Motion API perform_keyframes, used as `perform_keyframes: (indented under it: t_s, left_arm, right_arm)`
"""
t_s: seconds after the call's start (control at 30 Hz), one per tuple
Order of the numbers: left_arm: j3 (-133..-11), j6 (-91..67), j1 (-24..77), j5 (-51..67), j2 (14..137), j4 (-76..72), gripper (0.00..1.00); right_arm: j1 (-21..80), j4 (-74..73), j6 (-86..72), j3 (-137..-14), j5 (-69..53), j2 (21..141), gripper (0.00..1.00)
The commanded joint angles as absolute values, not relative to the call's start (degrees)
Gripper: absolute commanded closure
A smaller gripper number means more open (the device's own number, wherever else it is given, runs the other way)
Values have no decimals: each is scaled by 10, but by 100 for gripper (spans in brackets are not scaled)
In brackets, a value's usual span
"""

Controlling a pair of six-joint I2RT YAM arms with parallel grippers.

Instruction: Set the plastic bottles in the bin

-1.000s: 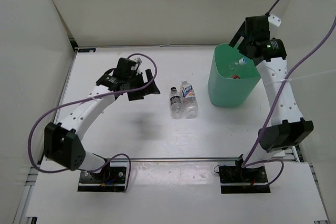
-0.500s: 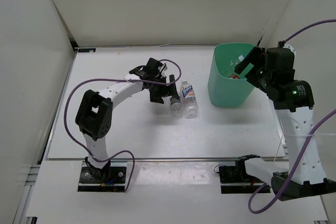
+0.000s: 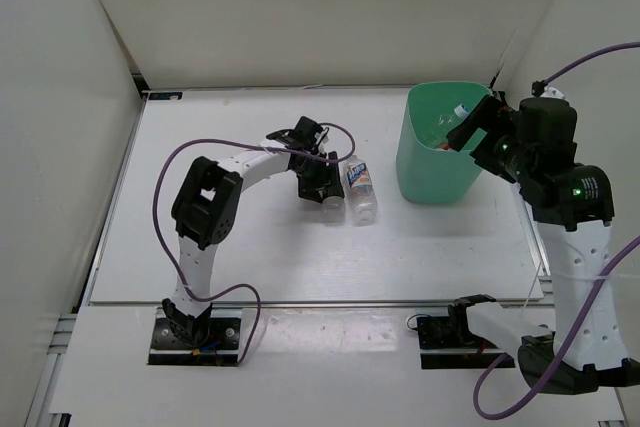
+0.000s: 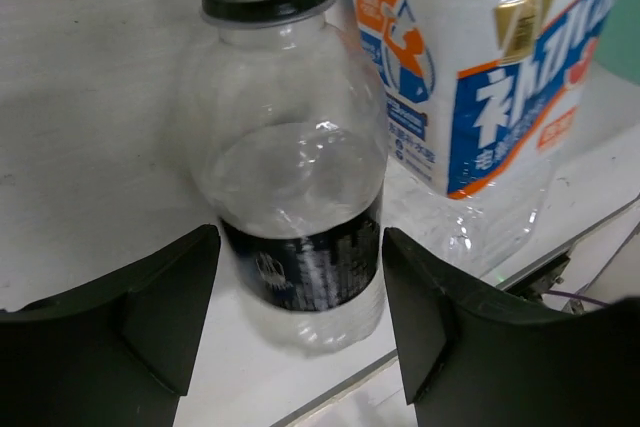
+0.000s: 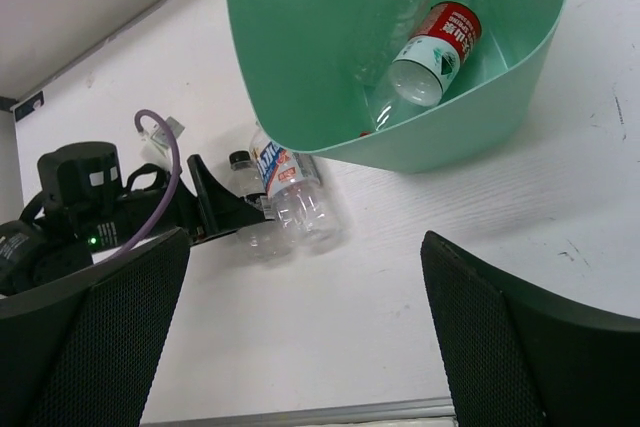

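Step in hand: pick-up of the third bottle. Two lie in the bin, two on the worktop [image 3: 450,247].

- Left gripper [image 4: 300,277]: jaws stand either side of the dark-labelled bottle [image 4: 290,177], level with its label band, at or very near its walls. Whether they already clamp cannot be told.
- This bottle lies on the worktop, left of the bin [image 3: 430,162]. The blue-white bottle [image 4: 500,77] lies right alongside it.
- Right gripper [image 5: 305,327]: jaws spread wide, holding nothing, hanging by the bin's right rim.
- In the bin: the red-labelled bottle [image 5: 440,42] and the plain bottle [image 5: 385,7] beside it.

How to do it well (judgement):
- Close on the label band and squeeze lightly, since the thin wall will likely dent.
- Lift straight up before swinging right, so that the right-hand finger does not drag the blue-white bottle along.
- Carry it well above the rim and release over the middle of the bin.
- Mind the right arm, which sits close to the drop zone.

Hard to make out:
- In the top view, the left gripper covers the cap end and label of the dark-labelled bottle.
- In the left wrist view, the blue-white bottle is cut off at its cap end, and it is unclear whether the two bottles touch.
- The plain bottle in the bin is only a faint outline.
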State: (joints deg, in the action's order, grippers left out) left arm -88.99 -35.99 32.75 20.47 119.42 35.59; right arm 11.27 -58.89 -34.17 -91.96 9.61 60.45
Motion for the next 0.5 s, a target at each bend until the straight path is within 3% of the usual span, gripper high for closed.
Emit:
perform_keyframes:
  t_s: [0.0, 0.2, 0.27, 0.37, 0.47]
  left_arm:
    - [-903, -352, 330, 221, 1184, 354, 24]
    - [-856, -334, 330, 195, 1140, 354, 33]
    - [-856, -329, 330, 195, 1135, 354, 44]
    - [-856, -329, 330, 186, 1112, 354, 53]
    - [-890, -336, 330, 136, 1062, 360, 53]
  right_arm:
    - [114, -602, -311, -945, 88, 596, 0]
    - [114, -602, -313, -923, 88, 596, 0]
    - [114, -602, -319, -916, 80, 591, 0]
    - [114, -602, -319, -911, 74, 591, 0]
    - [114, -602, -319, -905, 74, 585, 0]
